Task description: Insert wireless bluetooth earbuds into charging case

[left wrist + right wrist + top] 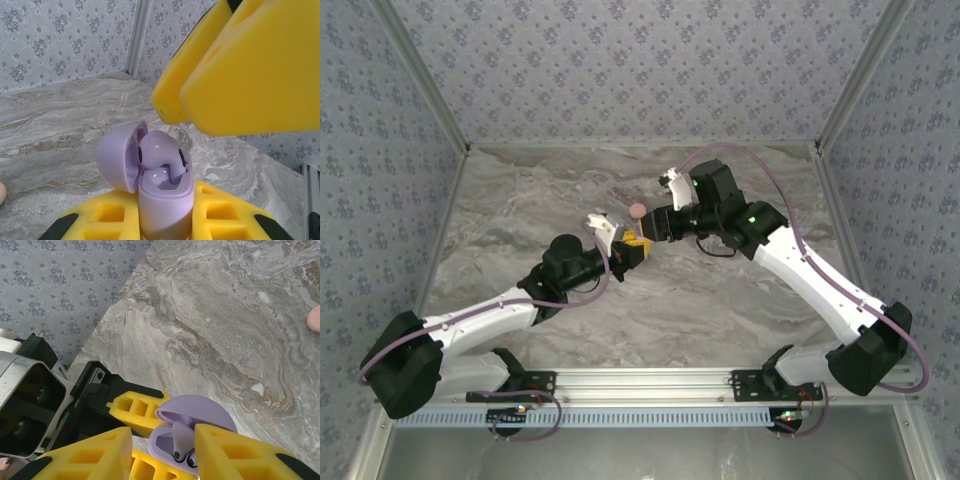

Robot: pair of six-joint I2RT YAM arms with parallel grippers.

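The case is small, smooth and light purple. It stands up off the table, pinched at its bottom between the yellow fingers of the left gripper. Its round lid is open and tipped back to one side. An earbud of the same light purple lies in the case. Its fat round end sticks up above the rim. From the right wrist, its thin stem points down, with dark dots at the tip.
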